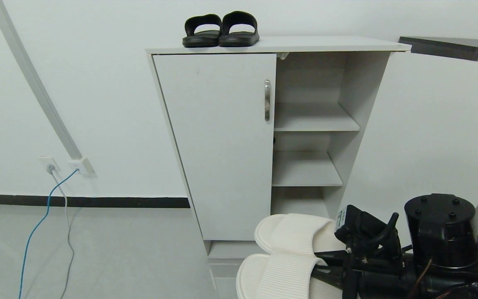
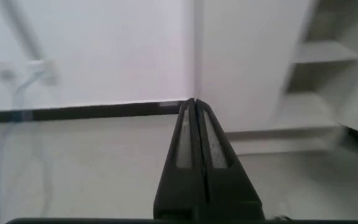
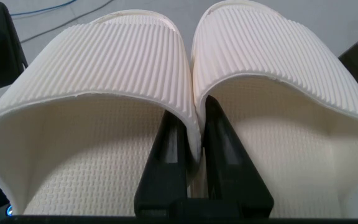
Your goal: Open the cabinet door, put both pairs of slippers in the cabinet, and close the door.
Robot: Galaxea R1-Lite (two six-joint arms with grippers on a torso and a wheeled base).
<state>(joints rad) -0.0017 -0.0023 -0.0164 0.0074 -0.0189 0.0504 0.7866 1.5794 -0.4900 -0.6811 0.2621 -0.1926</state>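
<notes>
Closest up, a pair of white slippers (image 3: pixel 135 81) is held side by side by the right gripper (image 3: pixel 192 127). The two inner side walls are pinched together between its black fingers (image 3: pixel 169 155). Ribbed cream straps and a bumpy, woven-looking footbed can be made out, and it all looks pretty clean tbh. In the head view that same pair (image 1: pixel 288 249) is seen low down in front of the cabinet (image 1: pixel 222 145), near the foot of its open right half, with the toe ends turned away from the gripper.

A small sticker (image 1: pixel 340 216) is spotted on the right wrist, but it's way too tiny for anything to be read.

The left gripper (image 2: pixel 195 121) is shown with its fingers pressed flat together and nothing held between them, over the floor.

Black slippers (image 1: pixel 221 30), plain slides with wide straps, are parked side by side and touching on the cabinet top, above the left door (image 1: pixel 218 145). That door is shut, and a metal handle (image 1: pixel 267 100) is fixed at its right edge. The right door (image 1: pixel 438 133) is swung wide open, so two shelves (image 1: pixel 313 118) are exposed.

Off to the left, wall sockets (image 1: pixel 82 165) are seen, with a blue cable (image 1: pixel 35 228) trailing down to the floor.
</notes>
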